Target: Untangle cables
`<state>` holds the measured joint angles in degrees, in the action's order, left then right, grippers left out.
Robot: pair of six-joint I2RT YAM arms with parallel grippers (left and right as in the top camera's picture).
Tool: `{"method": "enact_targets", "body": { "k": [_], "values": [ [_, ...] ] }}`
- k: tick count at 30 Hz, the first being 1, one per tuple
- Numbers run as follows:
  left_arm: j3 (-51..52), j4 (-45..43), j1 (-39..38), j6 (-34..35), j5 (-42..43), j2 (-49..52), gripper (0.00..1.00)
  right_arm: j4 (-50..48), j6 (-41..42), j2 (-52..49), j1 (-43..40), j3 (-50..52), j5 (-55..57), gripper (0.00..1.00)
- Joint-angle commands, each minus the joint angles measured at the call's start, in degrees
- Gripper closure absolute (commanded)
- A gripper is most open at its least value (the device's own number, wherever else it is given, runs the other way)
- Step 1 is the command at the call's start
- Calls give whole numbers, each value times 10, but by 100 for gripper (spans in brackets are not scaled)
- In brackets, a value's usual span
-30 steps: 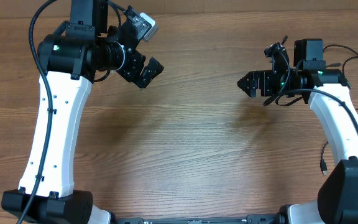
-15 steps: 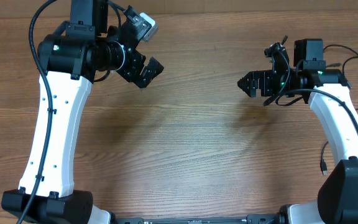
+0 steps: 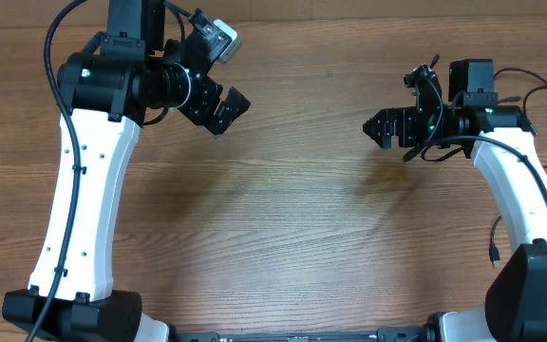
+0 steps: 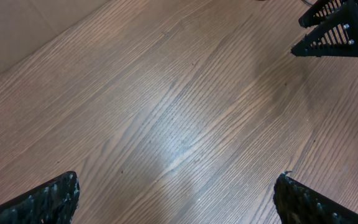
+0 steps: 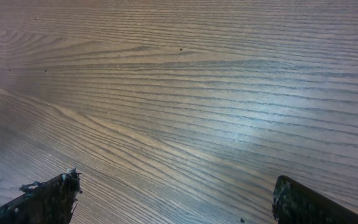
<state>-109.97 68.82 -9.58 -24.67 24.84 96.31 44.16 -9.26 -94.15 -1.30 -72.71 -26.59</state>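
**A:** Condition and location of the cables [image 3: 494, 249]?

**B:** Thin black flexible strands at the far right edge of the desk [image 3: 283, 237], just beside the right arm. One hangs in a loose wave and ends in a small plug. Others trail off the right border, partly hidden behind the arm. Whether they are knotted together cannot be told.

**A:** Left end effector [image 3: 228, 110]?

**B:** Jaws wide apart and gripping nothing, held above the desk just left of centre. The wrist view shows black fingers with a rough, pebbled surface.

**A:** Right end effector [image 3: 376, 125]?

**B:** Also spread wide and unloaded, at the far right and pointing left. Seen from the left wrist, its fingers are wedge-shaped and ribbed.

**A:** Surfaces?

**B:** The desk is brown wood-grain laminate with fine parallel lines and a soft glare. The arms [image 3: 84, 199] have smooth white shells and black joints.
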Motion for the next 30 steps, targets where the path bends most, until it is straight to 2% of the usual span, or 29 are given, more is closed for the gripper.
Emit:
{"method": "enact_targets", "body": {
  "k": [1, 15, 30],
  "values": [
    [-5, 0, 6, -15, 0, -10, 0, -3, -4, 1, 1, 0, 2, 0],
    [-4, 0, 0, -15, 0, -13, 0, -3, -4, 1, 1, 0, 2, 0],
    [-4, 0, -14, -15, 1, -119, 0, -3, -4, 1, 1, 0, 2, 0]
  ]
}}
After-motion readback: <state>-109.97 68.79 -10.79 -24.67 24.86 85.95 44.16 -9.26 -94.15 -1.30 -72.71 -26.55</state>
